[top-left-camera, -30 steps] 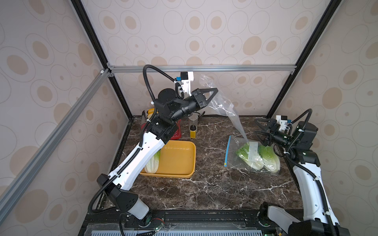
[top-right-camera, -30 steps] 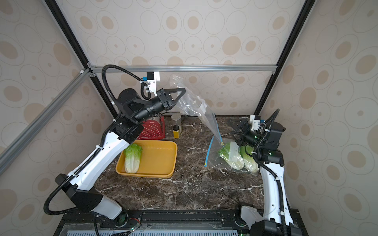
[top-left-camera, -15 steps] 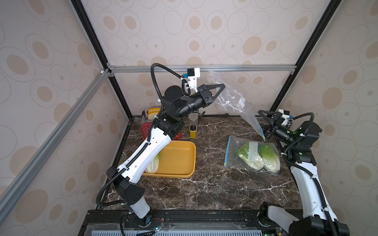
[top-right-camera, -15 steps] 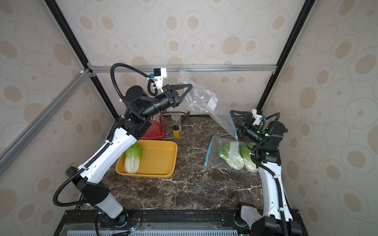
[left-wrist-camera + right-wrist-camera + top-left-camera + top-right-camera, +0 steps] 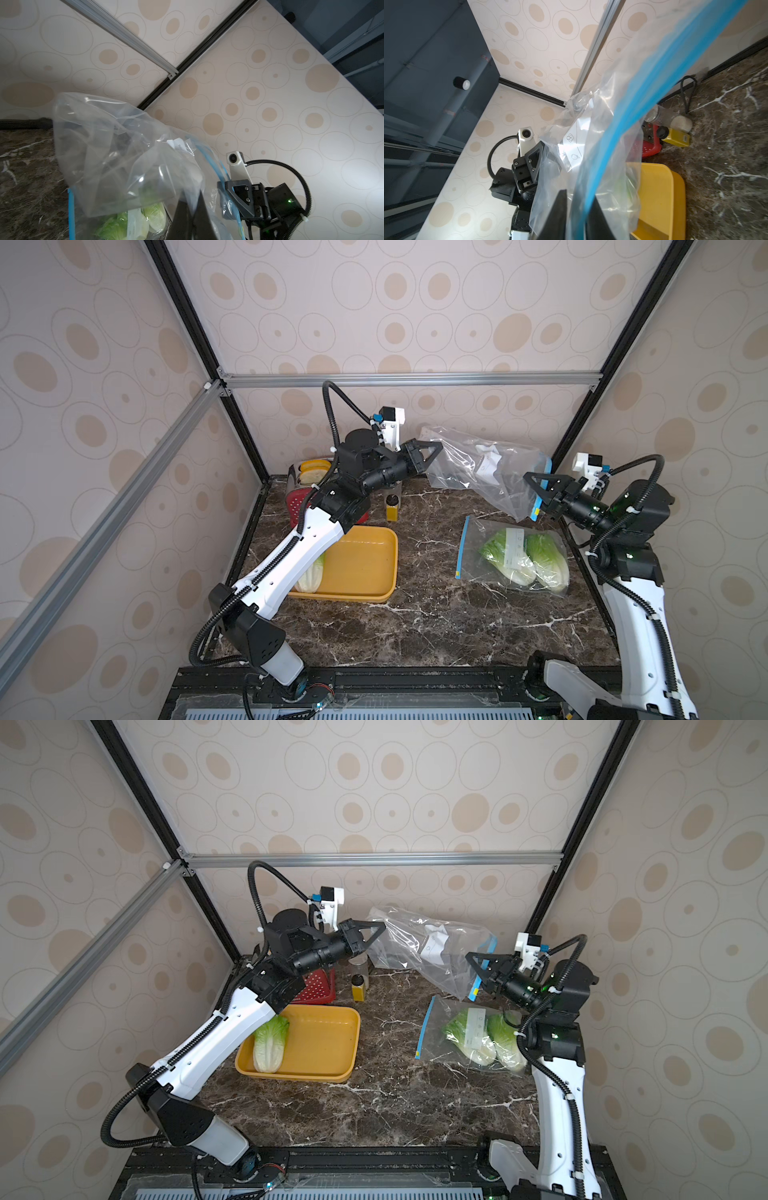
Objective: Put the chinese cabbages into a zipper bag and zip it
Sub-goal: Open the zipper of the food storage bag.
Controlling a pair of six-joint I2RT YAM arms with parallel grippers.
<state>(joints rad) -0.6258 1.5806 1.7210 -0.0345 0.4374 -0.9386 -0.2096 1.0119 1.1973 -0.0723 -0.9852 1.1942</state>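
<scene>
Clear plastic spans the gap between the two arms. In both top views the left gripper [image 5: 438, 446] [image 5: 383, 925], jaws pressed fully together, pinches a corner of the empty zipper bag [image 5: 478, 472] [image 5: 419, 952] at upper centre. The right gripper [image 5: 528, 479] [image 5: 470, 957] is closing on that bag's blue zip strip at centre right. The bag's white label is too small to read. Lower right of centre, the filled bag [image 5: 471, 547] [image 5: 432, 1036] lies flat on the marble table [image 5: 415, 626] [image 5: 374, 1106]. It holds two chinese cabbages [image 5: 496, 547] [image 5: 457, 1029] side by side, long axes slanting, green tops toward upper left, white bases toward lower right. The third cabbage [image 5: 309, 578] [image 5: 270, 1048] lies in the yellow tray [image 5: 374, 572] [image 5: 324, 1044] left of centre, long axis nearly up-down in frame, leaves uppermost.

Left wrist view: closed fingers [image 5: 182, 218] nip the plastic; the label lettering is blurred.

Right wrist view: the blue strip passes between the black fingers [image 5: 558, 214], which are still closing on it. The label shows small line drawings and no legible words.
</scene>
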